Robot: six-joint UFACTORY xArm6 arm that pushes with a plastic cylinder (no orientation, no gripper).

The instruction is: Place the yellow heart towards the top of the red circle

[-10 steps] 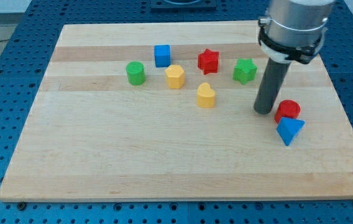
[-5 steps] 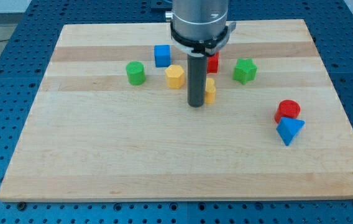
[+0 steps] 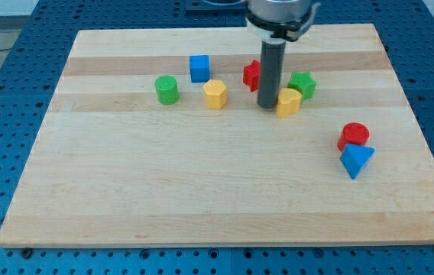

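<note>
The yellow heart (image 3: 289, 101) lies right of the board's middle, touching the green star (image 3: 302, 84) above it. My tip (image 3: 267, 105) stands against the heart's left side. The red circle (image 3: 354, 136) sits further to the view's right and lower, with the blue triangle (image 3: 355, 160) touching it from below. The heart is up and left of the red circle, about a block's width or two away.
The red star (image 3: 252, 74) is partly hidden behind my rod. A yellow hexagon (image 3: 215, 94), a blue cube (image 3: 199, 68) and a green cylinder (image 3: 167, 89) lie to the view's left. The wooden board (image 3: 202, 191) rests on a blue perforated table.
My tip swept left from beside the red circle to the heart's left side, then pushed the heart right and slightly up until it reached the green star.
</note>
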